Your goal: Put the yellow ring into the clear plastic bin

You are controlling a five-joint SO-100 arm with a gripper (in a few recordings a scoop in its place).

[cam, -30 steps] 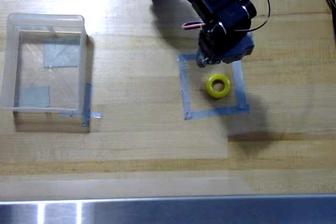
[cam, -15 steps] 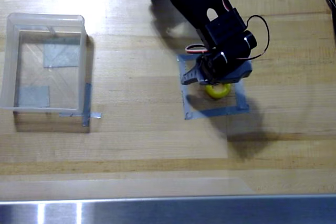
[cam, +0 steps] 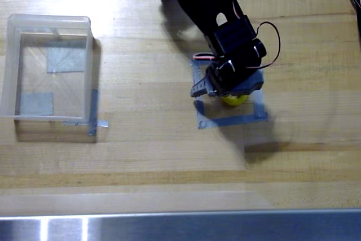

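1. In the overhead view a black robot arm (cam: 203, 4) reaches down from the top edge of the frame toward the centre-right of the wooden counter (cam: 158, 150).
2. The gripper (cam: 228, 95) sits low over a square outline of grey tape (cam: 228, 119) stuck to the counter, right of centre.
3. The yellow ring (cam: 234, 100) lies inside that tape outline, mostly covered by the gripper; only a small yellow arc shows at the gripper's lower edge.
4. The gripper's body hides its fingertips, so I cannot tell whether the jaws are apart, together, or closed on the ring.
5. A red and white wire and a looping black cable (cam: 273, 38) run along the wrist of the arm.
6. The clear plastic bin (cam: 11, 71) stands at the upper left of the frame, well apart from the ring and the gripper.
7. Grey tape patches (cam: 65, 59) show through the bin's bottom, and a strip of grey tape runs along the counter by its right wall and lower corner.
8. A shiny metal strip (cam: 180, 227) runs across the bottom of the frame.
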